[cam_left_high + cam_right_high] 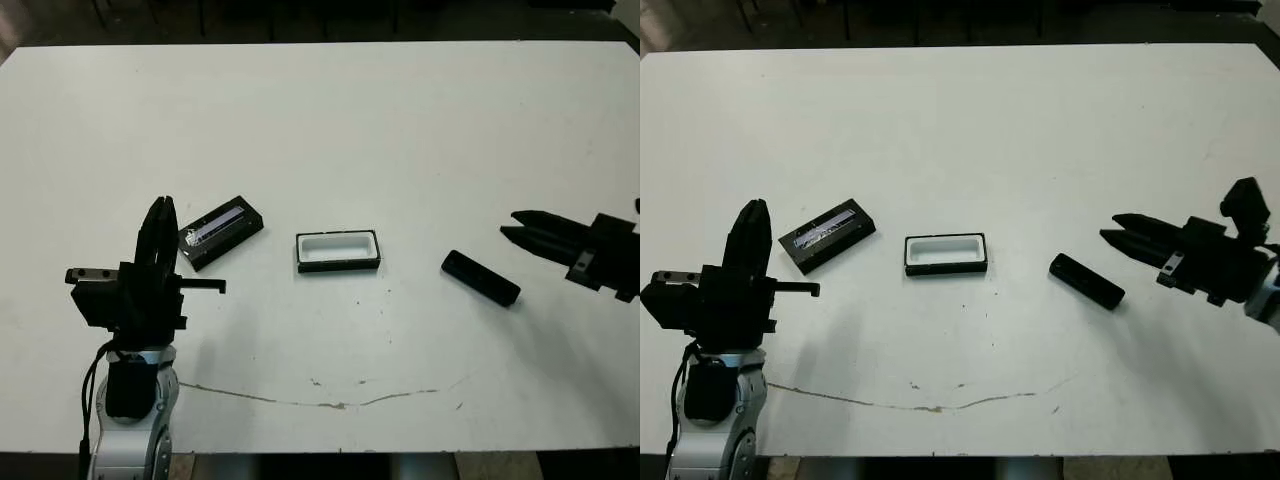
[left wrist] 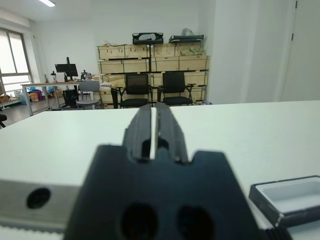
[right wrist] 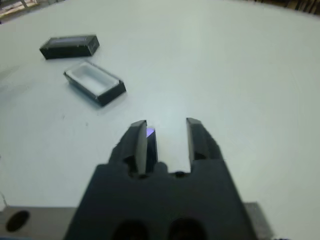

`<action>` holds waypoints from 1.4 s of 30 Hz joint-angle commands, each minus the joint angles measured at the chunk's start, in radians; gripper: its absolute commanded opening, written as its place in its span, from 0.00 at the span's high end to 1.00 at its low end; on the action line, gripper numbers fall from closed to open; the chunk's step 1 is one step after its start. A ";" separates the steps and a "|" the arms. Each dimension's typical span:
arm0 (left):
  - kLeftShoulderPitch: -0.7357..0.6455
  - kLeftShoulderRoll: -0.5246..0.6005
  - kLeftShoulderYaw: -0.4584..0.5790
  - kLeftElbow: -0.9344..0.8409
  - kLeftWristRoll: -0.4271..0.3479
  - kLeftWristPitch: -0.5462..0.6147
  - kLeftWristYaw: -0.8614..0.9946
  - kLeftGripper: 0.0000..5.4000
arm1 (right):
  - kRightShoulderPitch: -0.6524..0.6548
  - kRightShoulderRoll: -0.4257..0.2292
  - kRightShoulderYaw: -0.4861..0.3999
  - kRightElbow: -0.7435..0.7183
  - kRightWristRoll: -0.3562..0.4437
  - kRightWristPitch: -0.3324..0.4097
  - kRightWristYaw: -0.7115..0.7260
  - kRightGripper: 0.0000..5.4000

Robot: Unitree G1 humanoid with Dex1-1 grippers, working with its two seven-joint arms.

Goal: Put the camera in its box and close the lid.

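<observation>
On the white worktop [image 1: 330, 130], going left to right, we see our left end effector [image 1: 158, 225] raised near the front edge, its two black fingers pressed almost together with only a sliver of light between them in the left wrist view, and nothing in them. Just beside it lies the lid [image 1: 220, 232], a flat black slab whose silvery stripe runs along its length, slanting away toward the right. Near the middle sits the box [image 1: 338, 250], open side up, its white lining showing, its long side set across the worktop.

Well apart to the right lies the camera [image 1: 481, 278], a slim black bar flat on the surface. Its long axis runs on a diagonal, the far end toward the box, the near end toward our right arm. A purple-blue glint in the right wrist view suggests the glossy panel is at the end nearest the box.

Our right end effector [image 1: 508, 226] hovers just beside the camera, fingers parted by a moderate gap and empty.

We judge the camera light and rigid but smooth-sided, likely to slip, with the glossy panel best left untouched. The soundest grip looks to be across its narrow width at mid-length.
</observation>
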 commanded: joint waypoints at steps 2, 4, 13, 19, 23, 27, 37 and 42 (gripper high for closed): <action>0.018 0.001 0.004 0.016 0.001 0.003 0.006 1.00 | -0.007 0.025 0.044 0.092 -0.026 -0.064 0.079 0.56; 0.017 0.002 0.005 0.019 0.002 0.001 0.005 1.00 | -0.017 0.028 0.060 0.120 -0.029 -0.072 0.106 0.49; 0.020 0.004 0.007 0.020 -0.007 0.004 0.002 1.00 | -0.016 0.010 0.070 0.095 -0.041 -0.032 0.107 0.21; 0.025 0.006 0.006 0.008 -0.007 0.014 0.003 1.00 | -0.007 0.016 0.069 0.103 -0.061 -0.028 0.090 0.00; 0.026 0.007 0.006 0.007 -0.004 0.010 0.002 1.00 | 0.001 0.021 0.075 0.115 -0.080 -0.032 0.079 0.00; 0.024 0.009 0.005 0.009 -0.002 0.009 0.000 1.00 | 0.010 0.028 0.080 0.123 -0.084 -0.035 0.077 0.00; 0.021 0.013 0.011 0.019 -0.005 0.001 -0.006 1.00 | 0.052 0.058 0.100 0.133 -0.130 -0.106 0.048 0.00; 0.022 0.012 0.009 0.020 -0.010 0.001 -0.009 1.00 | 0.079 0.069 0.109 0.105 -0.142 -0.103 0.008 0.00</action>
